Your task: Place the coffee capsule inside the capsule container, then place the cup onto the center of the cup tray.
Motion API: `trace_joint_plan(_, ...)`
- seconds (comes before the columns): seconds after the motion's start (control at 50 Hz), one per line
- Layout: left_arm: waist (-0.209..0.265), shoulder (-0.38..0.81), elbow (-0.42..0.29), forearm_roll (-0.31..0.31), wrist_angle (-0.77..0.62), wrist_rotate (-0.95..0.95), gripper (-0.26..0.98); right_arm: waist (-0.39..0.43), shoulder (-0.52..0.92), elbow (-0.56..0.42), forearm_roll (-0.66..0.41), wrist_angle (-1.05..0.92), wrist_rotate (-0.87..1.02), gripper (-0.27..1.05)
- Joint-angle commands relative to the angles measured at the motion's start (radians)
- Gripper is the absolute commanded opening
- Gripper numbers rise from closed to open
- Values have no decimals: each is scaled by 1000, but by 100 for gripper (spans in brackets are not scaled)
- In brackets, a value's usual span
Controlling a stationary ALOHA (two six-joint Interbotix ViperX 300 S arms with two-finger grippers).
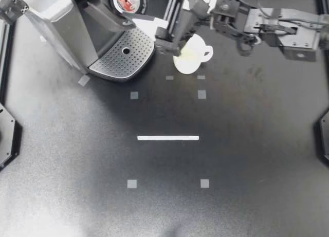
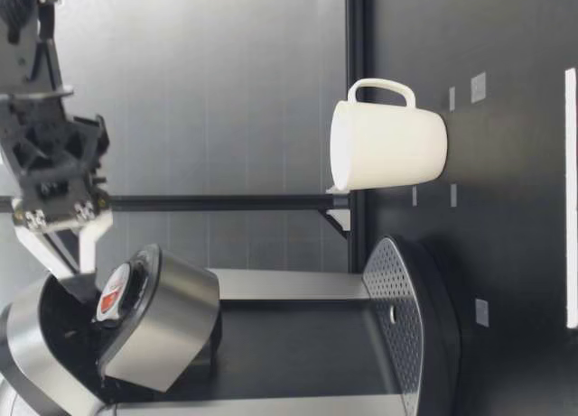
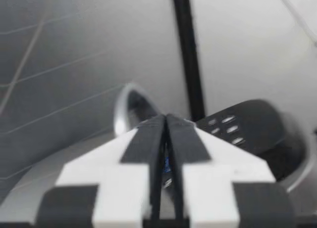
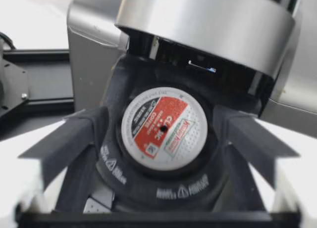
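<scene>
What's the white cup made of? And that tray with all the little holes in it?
The cup looks like ceramic: it is plain white and smooth, with thick walls and a soft sheen. It might be hard plastic instead. The cup tray looks like metal: it is silvery grey with a dull shine and has neat rows of tiny punched holes. It could also be silver-coated plastic.

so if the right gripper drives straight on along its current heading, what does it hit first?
Likely the coffee capsule, seated in the capsule container: in the right wrist view it lies dead ahead of my right gripper, centred between the open jaws. Distance to it is unclear.
</scene>
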State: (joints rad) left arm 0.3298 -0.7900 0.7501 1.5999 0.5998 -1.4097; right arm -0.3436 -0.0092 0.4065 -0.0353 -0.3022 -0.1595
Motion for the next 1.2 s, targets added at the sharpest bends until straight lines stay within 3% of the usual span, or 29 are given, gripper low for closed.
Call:
trace_joint_plan(0.0, 3, -2, -5, 12, 72, 0, 11, 17, -77, 18, 8, -18, 0, 85)
trace_joint_plan(0.2, 3, -2, 17, 37, 225, -5, 11, 81, -190, 123, 14, -32, 3, 81)
trace_joint_plan(0.34, 40, 6, 20, 37, 230, -21, 11, 121, -255, 199, 31, -95, 3, 72)
trace_joint_plan(0.56, 120, 48, 25, 35, 130, -92, 11, 135, -333, 313, 57, -238, 3, 57)
trace_joint_plan(0.82, 123, 91, 14, 35, 63, -132, 11, 135, -350, 337, 58, -262, 14, 56)
trace_joint_plan(1.18, 123, 98, -12, 34, -155, -189, 11, 133, -354, 350, 58, -268, 17, 56)
